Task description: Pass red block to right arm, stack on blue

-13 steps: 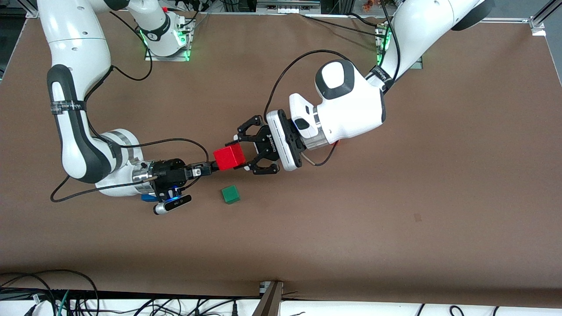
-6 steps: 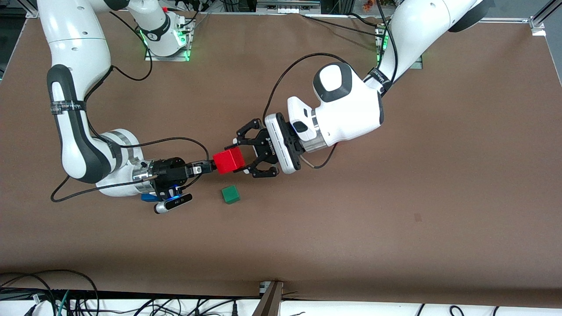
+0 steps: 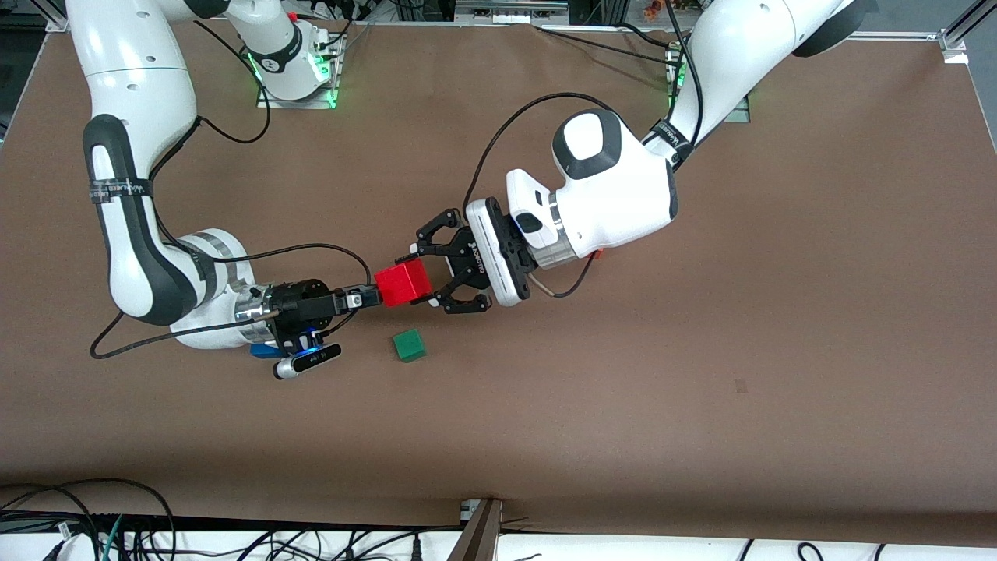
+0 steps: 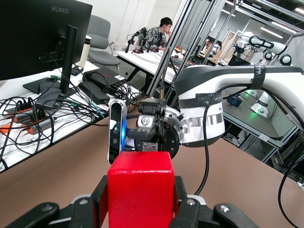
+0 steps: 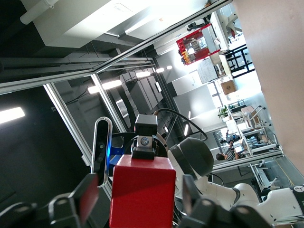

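My left gripper (image 3: pixel 420 278) is shut on the red block (image 3: pixel 401 282) and holds it in the air over the middle of the table. In the left wrist view its fingers press both sides of the block (image 4: pixel 140 190). My right gripper (image 3: pixel 372 296) is open, facing the left one. In the right wrist view the block (image 5: pixel 142 194) sits between its spread fingers with a gap on each side. The blue cube (image 3: pixel 261 351) lies on the table under the right wrist, mostly hidden by it.
A green cube (image 3: pixel 409 345) lies on the brown table (image 3: pixel 701 389), just nearer the front camera than the held block. Black cables trail from both wrists. The arm bases stand along the table's edge farthest from the front camera.
My left gripper has held the red block almost still, and the block still reaches between the right gripper's fingers. The right arm has stayed in place.
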`<state>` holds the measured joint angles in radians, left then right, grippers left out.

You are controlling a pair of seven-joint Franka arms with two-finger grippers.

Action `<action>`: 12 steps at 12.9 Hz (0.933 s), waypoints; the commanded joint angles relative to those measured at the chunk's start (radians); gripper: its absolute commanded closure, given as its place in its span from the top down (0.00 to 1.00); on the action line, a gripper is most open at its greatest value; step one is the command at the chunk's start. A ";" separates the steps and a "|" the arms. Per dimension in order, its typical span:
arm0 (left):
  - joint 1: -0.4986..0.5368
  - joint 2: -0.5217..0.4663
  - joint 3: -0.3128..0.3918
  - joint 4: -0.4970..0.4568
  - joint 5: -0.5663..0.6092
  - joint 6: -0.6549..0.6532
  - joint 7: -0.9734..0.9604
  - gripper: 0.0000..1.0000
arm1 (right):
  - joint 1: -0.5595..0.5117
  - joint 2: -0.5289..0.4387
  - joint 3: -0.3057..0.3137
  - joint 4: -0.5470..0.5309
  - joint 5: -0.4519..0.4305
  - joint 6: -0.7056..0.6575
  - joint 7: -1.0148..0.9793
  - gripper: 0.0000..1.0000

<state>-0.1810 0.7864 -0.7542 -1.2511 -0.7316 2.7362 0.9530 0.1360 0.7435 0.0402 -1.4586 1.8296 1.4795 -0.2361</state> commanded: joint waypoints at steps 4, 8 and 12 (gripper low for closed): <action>-0.025 0.021 0.012 0.045 -0.026 0.007 0.012 0.08 | -0.001 0.010 0.004 0.012 0.023 -0.013 -0.014 0.59; -0.029 0.021 0.023 0.045 -0.029 0.007 0.012 0.12 | -0.003 0.010 0.004 0.012 0.023 -0.013 -0.015 0.34; -0.028 0.021 0.023 0.045 -0.034 0.007 -0.020 1.00 | -0.009 0.010 0.004 0.015 0.023 -0.014 0.000 0.13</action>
<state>-0.1874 0.7888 -0.7442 -1.2446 -0.7319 2.7398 0.9445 0.1354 0.7474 0.0398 -1.4582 1.8311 1.4804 -0.2314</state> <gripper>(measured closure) 0.423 0.441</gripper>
